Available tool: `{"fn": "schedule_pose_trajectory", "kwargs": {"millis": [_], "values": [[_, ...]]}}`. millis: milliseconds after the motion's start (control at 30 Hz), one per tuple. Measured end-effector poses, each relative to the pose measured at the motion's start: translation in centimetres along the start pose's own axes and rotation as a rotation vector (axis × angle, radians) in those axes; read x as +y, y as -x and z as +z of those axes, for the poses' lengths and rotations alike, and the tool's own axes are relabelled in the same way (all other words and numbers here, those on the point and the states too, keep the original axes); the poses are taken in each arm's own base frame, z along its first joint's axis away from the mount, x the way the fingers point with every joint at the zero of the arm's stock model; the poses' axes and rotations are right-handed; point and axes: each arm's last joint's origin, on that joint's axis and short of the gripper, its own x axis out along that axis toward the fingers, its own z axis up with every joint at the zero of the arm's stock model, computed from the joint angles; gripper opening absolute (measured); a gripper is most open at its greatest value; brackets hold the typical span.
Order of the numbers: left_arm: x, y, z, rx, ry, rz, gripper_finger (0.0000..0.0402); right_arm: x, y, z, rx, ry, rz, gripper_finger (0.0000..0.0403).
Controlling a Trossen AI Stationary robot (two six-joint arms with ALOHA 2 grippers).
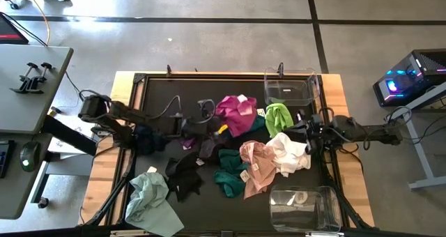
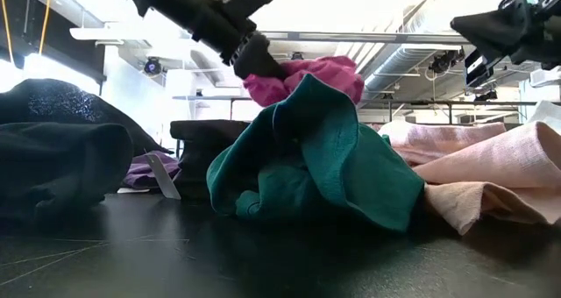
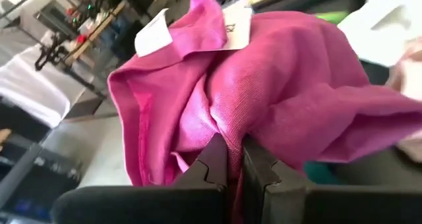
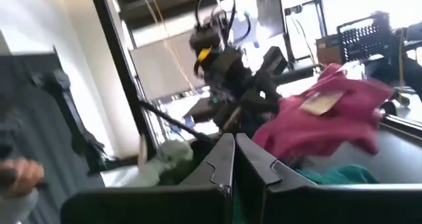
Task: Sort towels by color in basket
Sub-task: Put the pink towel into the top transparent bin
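The left pincer [image 3: 234,159] is pinching the magenta towel [image 1: 235,113] and holding it up above the teal towel [image 2: 316,149]. The right pincer [image 4: 235,159] is hanging squeezed together, holding nothing, over the white towel [image 1: 289,153].

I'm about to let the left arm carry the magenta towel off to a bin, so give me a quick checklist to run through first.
1. Left gripper shut on the magenta towel: ok, fingers pinch a fold.
2. Towel lifted off the pile: ok, in the low view it hangs above the teal towel.
3. No second towel dragged along: cannot tell, its underside is hidden.
4. Right gripper out of the way: ok, it is shut and empty, over by the white towel.
5. Clear bin at the table's far edge free: ok, nothing visible inside.
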Motion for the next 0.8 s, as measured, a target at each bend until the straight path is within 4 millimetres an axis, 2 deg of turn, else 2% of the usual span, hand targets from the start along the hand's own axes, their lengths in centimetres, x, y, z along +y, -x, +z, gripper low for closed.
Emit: {"fn": "schedule_pose_trajectory", "kwargs": {"millis": [100, 267, 467, 600, 800], "values": [[-0.6, 0.6, 0.6, -0.036, 0.001, 0.007, 0.0001, 0.0, 0.0, -0.1, 0.011, 0.007, 0.011, 0.0000], [-1.2, 1.2, 1.1, -0.069, 0.005, -0.006, 0.0001, -0.2, -0.3, 0.0, -0.002, 0.134, -0.081, 0.0000], [-1.5, 1.5, 1.2, -0.076, 0.049, -0.017, 0.0001, -0.2, -1.4, -0.6, 0.054, 0.246, -0.028, 0.0011], [-1.5, 1.5, 1.3, -0.085, 0.080, -0.015, 0.0001, -0.3, -2.4, -1.0, 0.085, 0.324, -0.038, 0.0059], [-1.5, 1.5, 1.4, -0.091, 0.088, -0.013, 0.0001, 0.0, -4.5, -0.4, 0.096, 0.438, -0.037, 0.0176]]}}
